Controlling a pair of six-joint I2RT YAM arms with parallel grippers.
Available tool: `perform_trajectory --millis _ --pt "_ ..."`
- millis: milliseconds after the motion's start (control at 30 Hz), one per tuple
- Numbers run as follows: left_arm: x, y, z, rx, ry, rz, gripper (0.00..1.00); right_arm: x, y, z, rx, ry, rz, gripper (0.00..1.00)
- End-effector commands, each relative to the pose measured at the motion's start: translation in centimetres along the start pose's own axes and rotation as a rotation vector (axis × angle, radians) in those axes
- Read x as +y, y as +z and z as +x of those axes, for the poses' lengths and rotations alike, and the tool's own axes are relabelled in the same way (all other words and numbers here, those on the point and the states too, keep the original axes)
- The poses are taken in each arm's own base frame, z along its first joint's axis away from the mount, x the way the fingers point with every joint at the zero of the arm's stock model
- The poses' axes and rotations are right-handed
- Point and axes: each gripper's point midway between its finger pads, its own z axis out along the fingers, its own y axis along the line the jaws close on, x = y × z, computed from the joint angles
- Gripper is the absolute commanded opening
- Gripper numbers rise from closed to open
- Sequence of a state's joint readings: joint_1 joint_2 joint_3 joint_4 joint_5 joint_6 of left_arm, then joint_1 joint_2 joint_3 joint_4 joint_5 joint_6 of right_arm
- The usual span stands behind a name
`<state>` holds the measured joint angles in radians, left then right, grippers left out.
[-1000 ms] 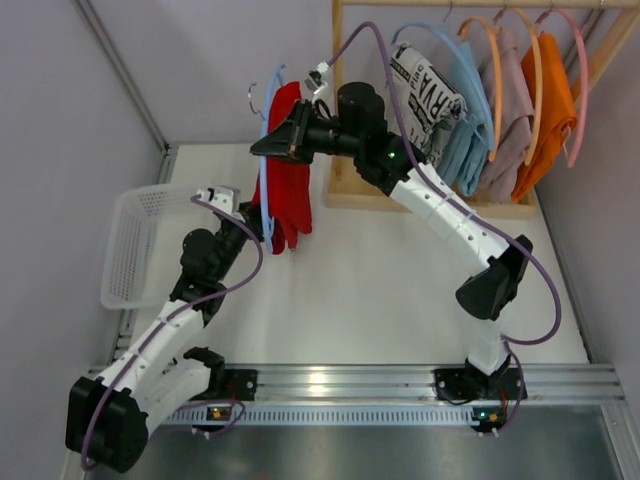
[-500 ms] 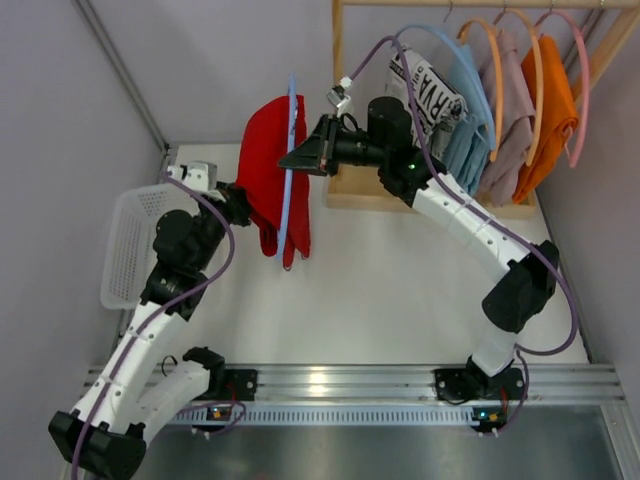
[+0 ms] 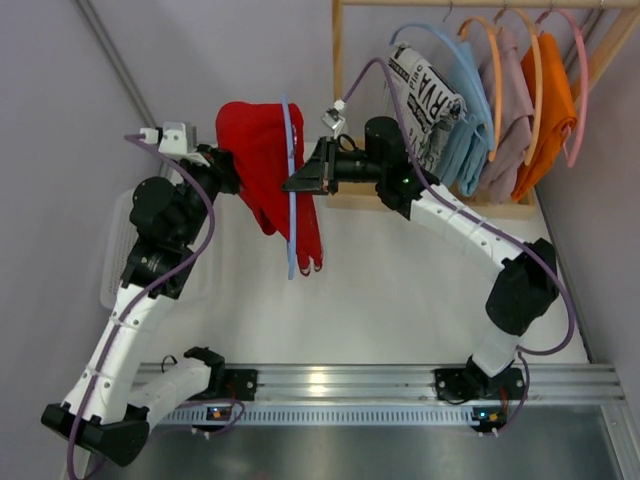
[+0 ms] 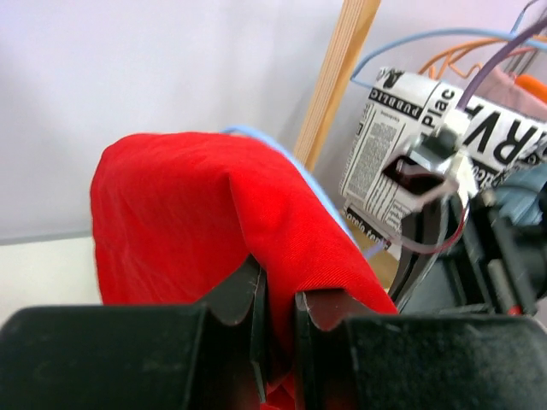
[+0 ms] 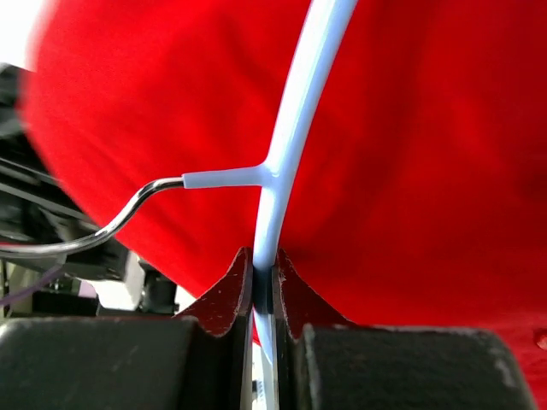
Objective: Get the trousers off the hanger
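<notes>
held trousers (image 3: 262,150): draped over the hanger (image 3: 291,250), up in the air above the back-left part of the table (image 3: 400,300), just left of the rack
left gripper (image 4: 275,295): on the left side of that pair, pinched onto a fold of the cloth
right gripper (image 5: 263,278): on the right side, clamped on the hanger's bar right by the hook stem
rack (image 3: 338,90): back right of the table
other trousers (image 3: 505,110): side by side on the rack's own hangers, right of the held pair
basket (image 3: 113,270): far left edge of the table, mostly hidden under the left arm (image 3: 150,265)
</notes>
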<state>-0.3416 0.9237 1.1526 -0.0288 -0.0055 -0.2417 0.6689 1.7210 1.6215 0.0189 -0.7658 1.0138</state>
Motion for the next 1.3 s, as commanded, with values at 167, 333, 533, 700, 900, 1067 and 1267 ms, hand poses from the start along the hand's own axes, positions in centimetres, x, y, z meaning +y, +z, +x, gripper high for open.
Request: perform_trajectory --millis 167,333,533,700,900,1067,1267 --pt "-2.4 -2.6 -18.5 -0.505 0.002 0.012 0.00 -2.3 -0.6 0.2 -0.003 -0.027 0.001 0.00" --pt "-2.0 -3.6 -21.7 -0.583 0.039 -0.043 0.00 -4.7 -0.4 -0.2 0.001 0.012 0.036 0.00" --pt "-1.1 -6.1 -25.8 -0.682 0.087 -0.133 0.00 -8.5 -0.8 0.8 0.012 0.074 0.109 0.00" --pt "-1.8 -8.1 -28.3 -0.745 0.089 -0.117 0.00 -10.6 -0.5 1.0 0.007 0.129 0.160 0.00" --pt "-2.2 -9.1 -29.0 -0.765 0.065 -0.100 0.00 -12.3 -0.3 0.9 -0.005 0.176 0.212 0.00" --pt "-4.0 -9.3 -29.0 -0.767 0.009 0.012 0.00 -12.9 -0.1 0.9 -0.014 0.187 0.230 0.00" --pt "-2.3 -9.2 -30.0 -0.780 0.039 -0.101 0.00 -12.1 -0.2 0.8 -0.005 0.178 0.210 0.00"
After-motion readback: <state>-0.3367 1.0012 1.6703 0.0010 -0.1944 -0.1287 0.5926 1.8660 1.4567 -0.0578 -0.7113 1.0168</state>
